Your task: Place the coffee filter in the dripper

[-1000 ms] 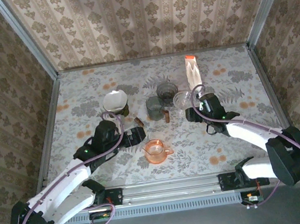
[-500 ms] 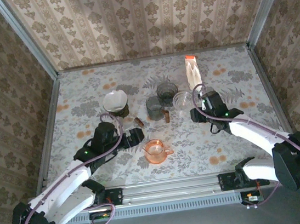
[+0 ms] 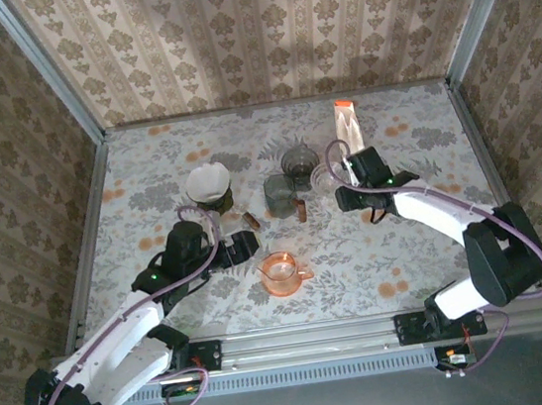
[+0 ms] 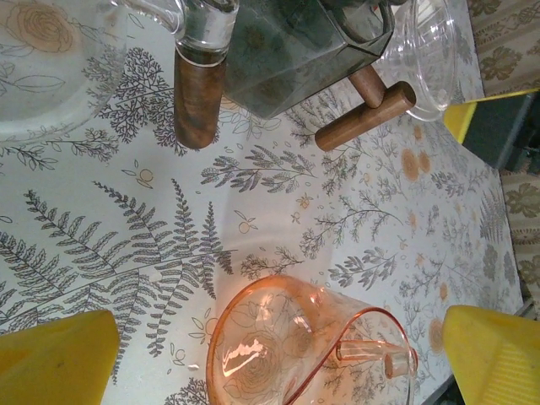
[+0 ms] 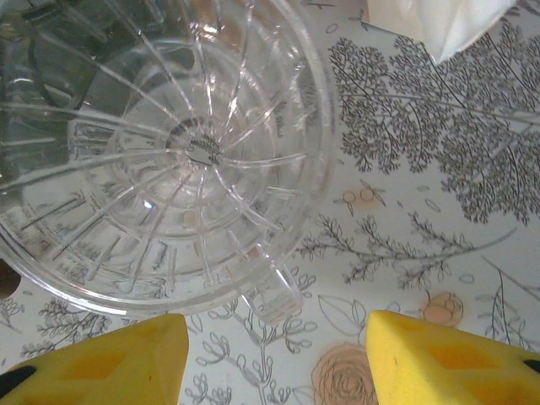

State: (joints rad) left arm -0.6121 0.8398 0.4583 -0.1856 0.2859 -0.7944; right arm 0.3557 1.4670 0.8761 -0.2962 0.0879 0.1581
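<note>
The task is, I judge, hardly begun: the clear dripper stands empty on the desk, and the white pack, probably the filters, lies just behind it. The right fingers are spread and grasp nothing, with the dripper's tab between them. The left fingers are released wide above the pink jug. I count one dripper, one pack, one jug, two grey glass cups and one white cone.
</note>
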